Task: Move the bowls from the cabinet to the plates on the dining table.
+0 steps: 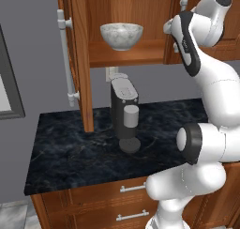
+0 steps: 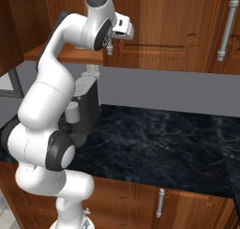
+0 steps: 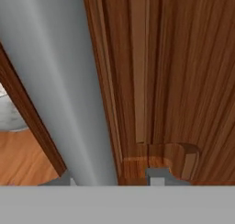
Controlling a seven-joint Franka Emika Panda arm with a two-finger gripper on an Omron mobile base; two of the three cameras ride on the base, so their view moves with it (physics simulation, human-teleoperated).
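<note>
A white-grey marbled bowl [image 1: 121, 34] stands on the wooden shelf of the cabinet [image 1: 140, 56], whose left door [image 1: 82, 68] hangs open. My gripper [image 3: 114, 178] is up at the cabinet's right door [image 3: 183, 81]. Its two dark tips straddle that door's silver bar handle [image 3: 59, 81]. One tip lies against the bar and the other stands a little off it. An edge of the bowl [image 3: 8, 114] shows past the door's edge. In the right base view my hand [image 2: 123, 28] is just in front of the door.
A dark coffee machine [image 1: 124, 110] stands on the black marble counter [image 1: 70, 148] under the cabinet, close to my arm. Drawers [image 1: 132, 188] run below the counter. Another closed door with a bar handle [image 2: 228, 24] is further right.
</note>
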